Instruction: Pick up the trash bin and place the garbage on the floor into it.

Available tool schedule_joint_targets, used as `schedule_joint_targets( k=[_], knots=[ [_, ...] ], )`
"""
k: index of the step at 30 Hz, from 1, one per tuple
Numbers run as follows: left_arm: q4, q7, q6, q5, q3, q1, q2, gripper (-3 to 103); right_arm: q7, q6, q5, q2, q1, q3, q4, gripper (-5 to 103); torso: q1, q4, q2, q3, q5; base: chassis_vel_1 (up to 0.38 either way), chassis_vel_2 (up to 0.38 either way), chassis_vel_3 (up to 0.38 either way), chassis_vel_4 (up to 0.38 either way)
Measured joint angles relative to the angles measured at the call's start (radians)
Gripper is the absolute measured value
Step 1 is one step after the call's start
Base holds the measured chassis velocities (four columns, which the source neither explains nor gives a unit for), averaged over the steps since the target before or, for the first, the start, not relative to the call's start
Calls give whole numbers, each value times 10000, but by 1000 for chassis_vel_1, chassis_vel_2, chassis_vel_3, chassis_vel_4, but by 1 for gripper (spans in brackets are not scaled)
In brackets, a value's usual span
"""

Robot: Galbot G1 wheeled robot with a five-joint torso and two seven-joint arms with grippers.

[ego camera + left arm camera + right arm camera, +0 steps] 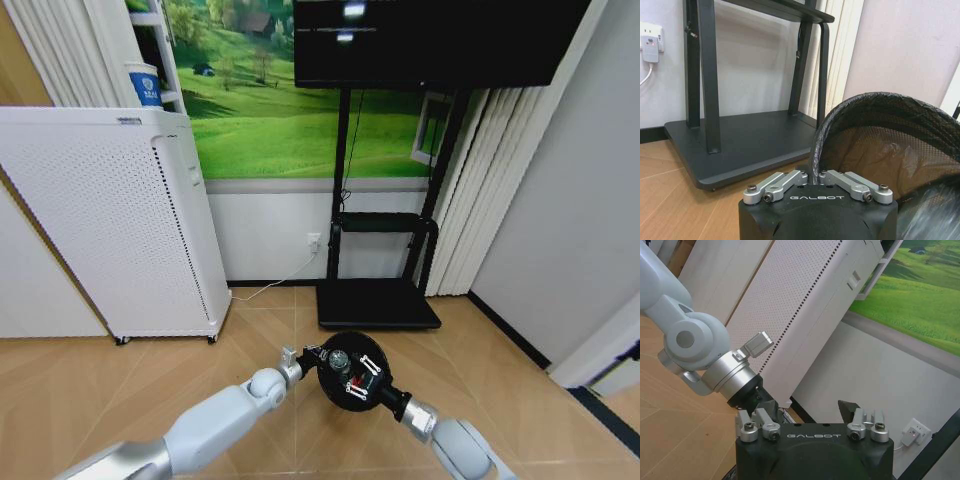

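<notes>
I held the trash bin [345, 372] up over the floor [250, 340], a small round black thing with fine mesh sides and a thin dark liner inside; my left gripper [312, 360] was clamped on its rim, the metal fingers [785, 183] drawn together on the rolled black edge in the left wrist view; the bin hung in front of the flat black base of the TV stand [378, 300], between my two arms. My right gripper [362, 384] stood with its fingers spread wide apart above the bin's mouth, holding nothing; in the right wrist view one dark pointed fingertip [846, 410] showed, with the silver linkages set well apart. Inside the bin I could make out something red and white and something pale and roundish, too small to name. The floor was light tan wood laid in herringbone, with a dark strip along the wall. The white appliance [110, 220] on my left was smooth, boxy and dotted with fine perforations; a landscape mural [270, 110] of green hills covered the wall behind. "GALBOT" was printed in white on each black gripper body.
</notes>
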Motion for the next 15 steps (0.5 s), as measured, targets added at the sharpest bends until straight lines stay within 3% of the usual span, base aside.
schedule_joint_targets(
  k=[7, 9, 12, 15],
  knots=[
    [-203, -203, 56, -265, -313, 168, 85, 3, 210, 90, 35, 0, -88, 180, -19, 99, 0, -1, 0, 1, 0, 0, 0, 0, 0],
    [-279, -273, 94, -346, -434, 229, 114, 3, 297, 118, 53, 10, -111, 265, -20, 99, 0, -1, 0, 0, 0, 0, 0, 0, 0],
    [-715, -652, 146, -582, -1025, 579, 418, 3, 1609, 214, 223, 315, -251, 847, -96, 100, 0, -2, 0, 0, 1, 0, 0, 0, 0],
    [-1226, -834, 201, -585, -1499, 992, 827, 3, 2226, -48, 778, 510, -316, 1429, -191, 100, 0, -2, 0, 0, -3, 0, 0, 0, 0]
  ],
)
